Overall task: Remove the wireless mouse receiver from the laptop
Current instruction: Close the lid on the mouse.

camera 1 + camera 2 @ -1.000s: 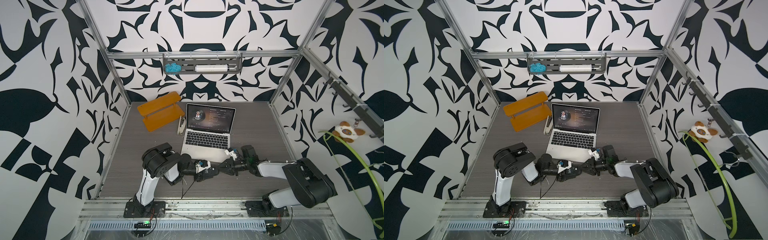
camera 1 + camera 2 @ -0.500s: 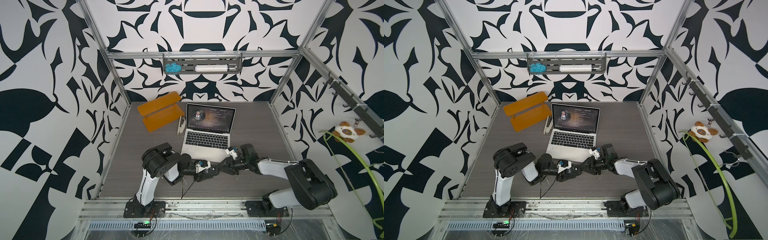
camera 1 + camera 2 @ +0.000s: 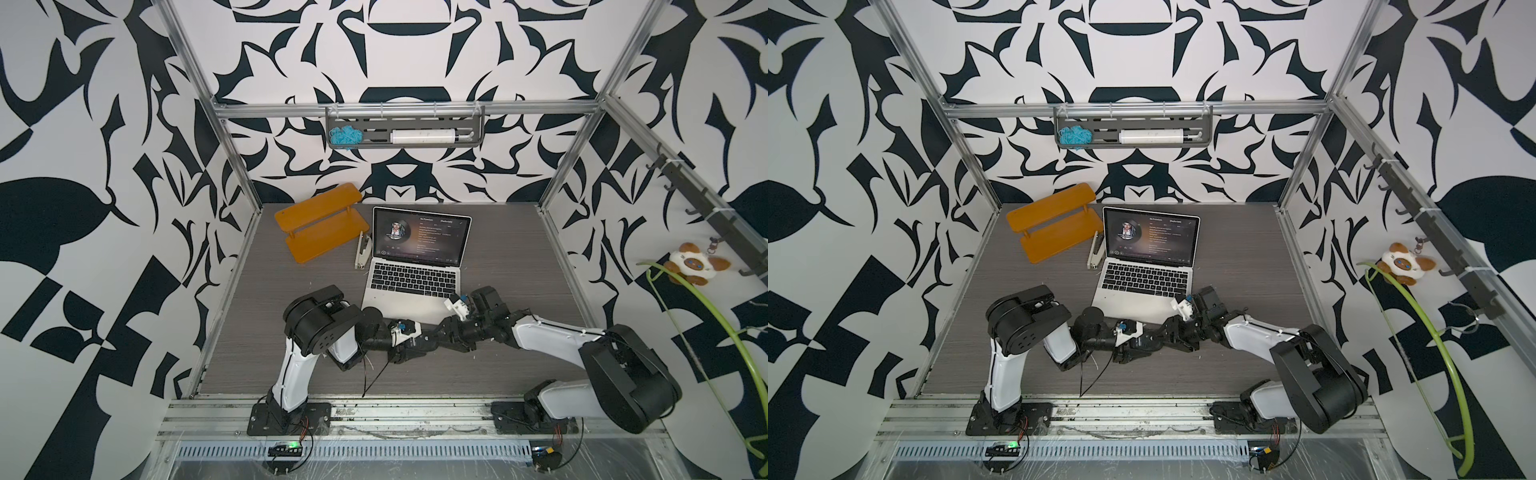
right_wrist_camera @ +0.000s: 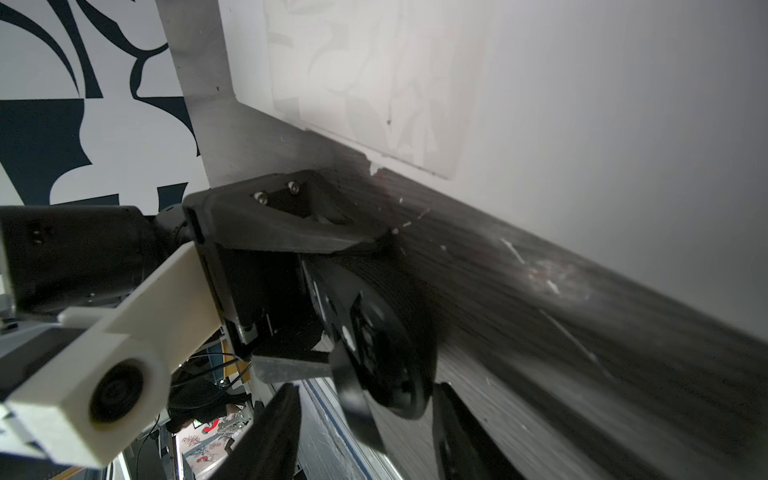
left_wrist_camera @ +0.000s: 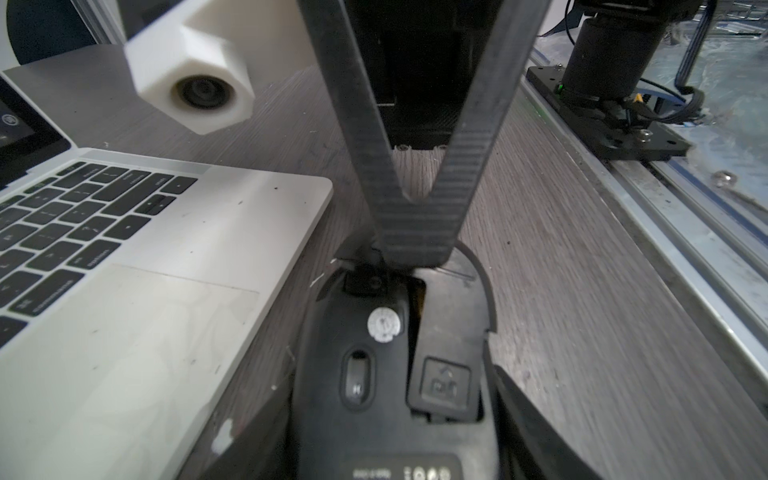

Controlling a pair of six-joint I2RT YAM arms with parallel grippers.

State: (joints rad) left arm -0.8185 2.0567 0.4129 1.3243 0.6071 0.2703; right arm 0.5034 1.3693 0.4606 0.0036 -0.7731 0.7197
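Observation:
The silver laptop (image 3: 415, 286) (image 3: 1142, 286) stands open mid-table, its palm rest showing in both wrist views (image 5: 166, 291) (image 4: 582, 124). Just in front of its right front corner my two grippers meet tip to tip. My left gripper (image 5: 392, 374) (image 3: 422, 340) is shut on a black mouse (image 5: 374, 415) held underside up. My right gripper (image 4: 368, 390) (image 3: 446, 328) is open, its fingers apart on either side of the mouse's far end (image 4: 386, 353). A small black piece (image 5: 365, 279) sits at that end; I cannot tell if it is the receiver.
An orange two-tier shelf (image 3: 320, 226) and a stapler (image 3: 362, 251) lie left of the laptop's screen. A wall tray (image 3: 405, 133) holds blue yarn and a white tube. The metal front rail (image 5: 665, 208) runs close beside the grippers.
My right gripper's jaws have spread apart, and its wrist has edged slightly toward the laptop. The left arm and the mouse have stayed put.

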